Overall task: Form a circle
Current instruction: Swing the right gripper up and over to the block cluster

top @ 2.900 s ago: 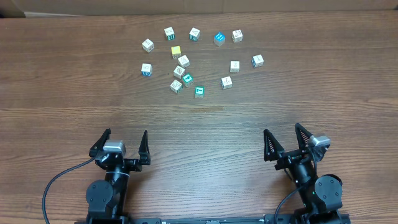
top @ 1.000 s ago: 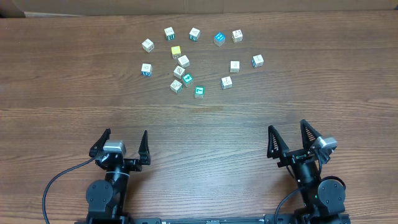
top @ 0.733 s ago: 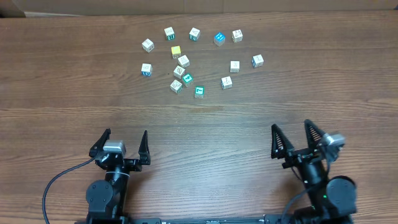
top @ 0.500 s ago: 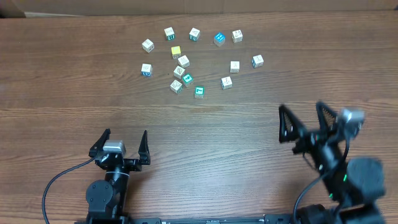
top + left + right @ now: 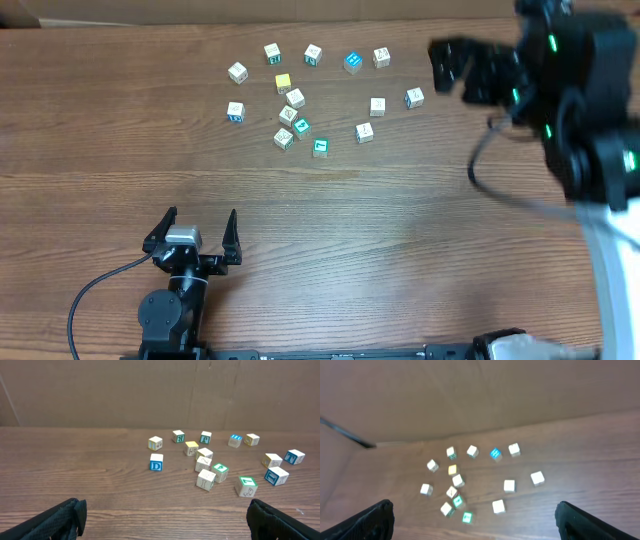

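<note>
Released and empty, the right gripper [image 5: 452, 68] hovers over the far right tabletop [image 5: 400, 210] near the loose cubes [image 5: 414, 97], and should drop squarely astride one cube without jostling the circle [image 5: 289, 114], the tight cluster lying far, left of centre.

Table [image 5: 120, 150] was brown wood grain, fairly matt. Letter cubes [image 5: 205, 480] looked like pale wood, smooth printed faces. Left gripper [image 5: 202, 216] was matt black plastic. Back wall [image 5: 150, 390] looked like plain cardboard.
</note>
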Robot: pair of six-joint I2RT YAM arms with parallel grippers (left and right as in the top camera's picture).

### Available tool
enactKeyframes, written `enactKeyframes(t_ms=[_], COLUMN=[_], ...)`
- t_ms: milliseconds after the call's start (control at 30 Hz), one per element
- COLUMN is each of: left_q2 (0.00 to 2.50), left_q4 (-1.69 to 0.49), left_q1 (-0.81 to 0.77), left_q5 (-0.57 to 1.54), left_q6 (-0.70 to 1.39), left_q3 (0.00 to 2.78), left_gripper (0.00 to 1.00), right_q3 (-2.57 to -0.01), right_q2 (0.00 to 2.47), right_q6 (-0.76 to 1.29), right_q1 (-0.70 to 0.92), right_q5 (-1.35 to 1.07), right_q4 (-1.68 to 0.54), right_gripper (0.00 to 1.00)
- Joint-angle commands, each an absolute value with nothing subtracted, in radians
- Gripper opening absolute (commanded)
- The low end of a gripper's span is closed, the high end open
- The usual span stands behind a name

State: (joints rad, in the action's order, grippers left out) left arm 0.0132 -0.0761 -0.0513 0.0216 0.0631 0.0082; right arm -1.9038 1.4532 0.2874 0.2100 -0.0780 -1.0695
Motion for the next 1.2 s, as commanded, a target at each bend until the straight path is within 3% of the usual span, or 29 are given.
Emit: enactKeyframes(t_ms=[0, 300, 400, 467, 533, 600, 900, 1167], left_q2=[0.005, 0.005, 0.005, 0.005, 0.005, 0.005, 0.005, 0.005], left_q4=[-0.078, -0.078, -0.078, -0.078, -0.078, -0.078, -0.078, -0.078], left_q1=[-0.044, -0.044, -0.044, -0.044, -0.044, -0.044, -0.044, -0.044], left_q5=[0.019, 0.019, 0.019, 0.019, 0.019, 0.019, 0.019, 0.019], left_q6=[0.036, 0.036, 0.036, 0.036, 0.036, 0.036, 0.036, 0.036], left_q3=[0.005, 0.005, 0.005, 0.005, 0.005, 0.005, 0.005, 0.005], left_gripper=[1.0, 1.0, 1.0, 1.0, 1.0, 1.0, 1.0, 1.0], right_q3=[-2.09, -2.106, -2.091, -2.091, -2.091, -2.091, -2.091, -2.091], right_q2=[1.602, 1.745, 1.784, 1.821, 1.858, 1.902, 2.108, 2.27], right_q6=[0.284, 0.292, 0.292, 0.292, 0.323, 0.385, 0.472, 0.473], right_q1=[0.206, 0.211, 0.24, 0.274, 0.315, 0.36, 0.482, 0.527], right_q5=[-0.165, -0.377, -0.378, -0.345, -0.27, -0.163, -0.086, -0.086], right_q4=[-1.117, -1.088, -1.108, -1.127, -1.145, -1.16, -1.169, -1.13], right_gripper=[1.0, 0.98, 0.64, 0.52, 0.46, 0.47, 0.78, 0.79])
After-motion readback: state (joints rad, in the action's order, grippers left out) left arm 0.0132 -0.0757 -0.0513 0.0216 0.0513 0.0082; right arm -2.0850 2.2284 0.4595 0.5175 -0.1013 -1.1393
